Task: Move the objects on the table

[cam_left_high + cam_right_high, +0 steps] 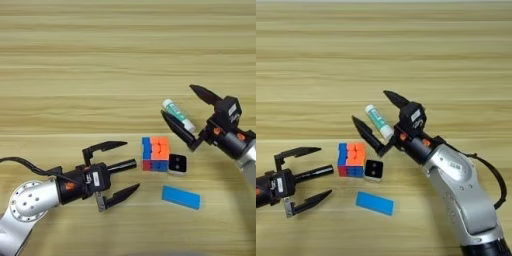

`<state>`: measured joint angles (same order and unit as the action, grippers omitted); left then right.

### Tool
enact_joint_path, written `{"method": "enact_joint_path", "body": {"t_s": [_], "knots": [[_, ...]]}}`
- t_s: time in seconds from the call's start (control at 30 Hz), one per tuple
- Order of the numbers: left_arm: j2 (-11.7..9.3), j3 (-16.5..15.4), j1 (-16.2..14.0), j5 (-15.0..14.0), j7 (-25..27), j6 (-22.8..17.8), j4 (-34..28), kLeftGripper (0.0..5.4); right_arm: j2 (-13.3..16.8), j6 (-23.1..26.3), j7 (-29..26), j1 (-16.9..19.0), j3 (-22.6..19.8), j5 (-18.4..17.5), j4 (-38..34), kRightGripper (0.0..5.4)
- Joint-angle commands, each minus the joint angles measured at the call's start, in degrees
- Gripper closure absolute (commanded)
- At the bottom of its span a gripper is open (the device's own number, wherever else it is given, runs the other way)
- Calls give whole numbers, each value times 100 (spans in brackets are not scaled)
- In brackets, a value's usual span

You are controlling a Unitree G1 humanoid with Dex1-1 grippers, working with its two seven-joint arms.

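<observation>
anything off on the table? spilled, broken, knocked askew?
Nothing stands out. The glue stick lies on its side between the open fingers of the right gripper. The puzzle cube, small black-and-white cube and blue block sit flat and intact. The left gripper hangs open, holding nothing.

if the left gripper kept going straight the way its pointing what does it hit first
Most likely the puzzle cube: the open left gripper points right along the table, toward the cube's left side. Height is hard to judge, so it might pass above.
</observation>
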<state>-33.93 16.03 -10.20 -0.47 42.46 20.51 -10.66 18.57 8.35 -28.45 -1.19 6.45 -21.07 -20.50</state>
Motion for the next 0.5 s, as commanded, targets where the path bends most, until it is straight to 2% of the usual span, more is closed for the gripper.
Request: {"method": "enact_joint_path", "body": {"t_s": [0.03,0.17,0.33,0.5], "knots": [[-6,-27,-14,-135,63,-133,-174,1,-136,207,376,-422,-201,253,591,0],[20,-46,-1,-199,57,-180,-251,1,-234,363,542,-724,-264,399,1346,0],[54,-90,-14,-406,64,-294,-441,1,-311,325,620,-1015,-333,578,2200,0],[74,-145,-8,-553,68,-391,-572,1,-378,392,491,-1170,-275,659,2688,0]]}}
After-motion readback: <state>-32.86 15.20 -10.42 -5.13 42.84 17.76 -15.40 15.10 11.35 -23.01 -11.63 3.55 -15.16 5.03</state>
